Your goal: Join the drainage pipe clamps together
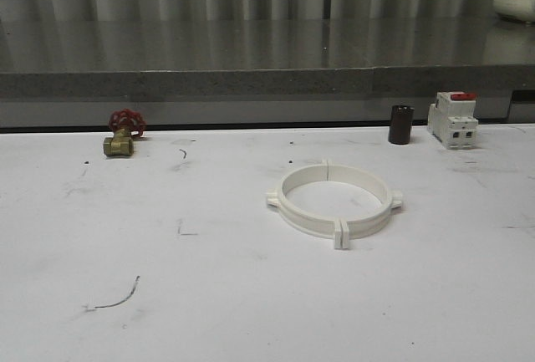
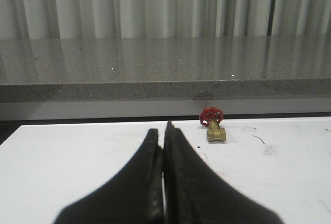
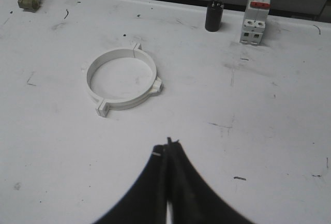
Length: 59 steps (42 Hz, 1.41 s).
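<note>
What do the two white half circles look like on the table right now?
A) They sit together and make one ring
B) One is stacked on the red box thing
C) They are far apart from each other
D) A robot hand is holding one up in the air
A: the two white half circles lie flat on the white table with their end tabs meeting, so they form one closed ring, and nothing is touching them.

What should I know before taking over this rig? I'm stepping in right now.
Left gripper: shut, empty, above the table's left side.
Right gripper: shut, empty, hanging short of the ring.
Drainage pipe clamps: both halves lie mid-table as one closed ring, end tabs meeting.
Done: the clamps look joined.
Left: probably nothing; check the tabs are fully seated.
</note>
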Tool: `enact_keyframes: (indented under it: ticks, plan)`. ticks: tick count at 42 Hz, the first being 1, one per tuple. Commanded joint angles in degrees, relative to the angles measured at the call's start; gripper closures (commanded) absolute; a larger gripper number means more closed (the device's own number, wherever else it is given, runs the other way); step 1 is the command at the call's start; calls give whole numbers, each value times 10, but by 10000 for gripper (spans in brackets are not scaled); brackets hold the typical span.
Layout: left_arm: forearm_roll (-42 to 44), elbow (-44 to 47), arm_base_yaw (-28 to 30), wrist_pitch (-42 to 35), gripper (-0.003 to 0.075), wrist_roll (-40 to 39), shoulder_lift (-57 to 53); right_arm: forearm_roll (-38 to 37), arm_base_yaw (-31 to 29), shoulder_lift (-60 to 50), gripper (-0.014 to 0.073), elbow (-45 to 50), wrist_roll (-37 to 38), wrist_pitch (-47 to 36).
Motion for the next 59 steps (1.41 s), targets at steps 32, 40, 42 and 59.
enact_keyframes:
  ticks: [32,40,42,59]
  plan:
    - [-1,13,-1,-51,741,0,-7,-13,-104,-253,662,239,-2,-290]
    - [-1,13,-1,-51,741,0,-7,-13,-105,-288,662,296,-2,-318]
    - [-1,13,-1,-51,741,0,-6,-13,-105,-288,662,304,-2,-326]
    - [-1,13,-1,-51,741,0,-6,-13,-93,-288,662,321,-2,-346]
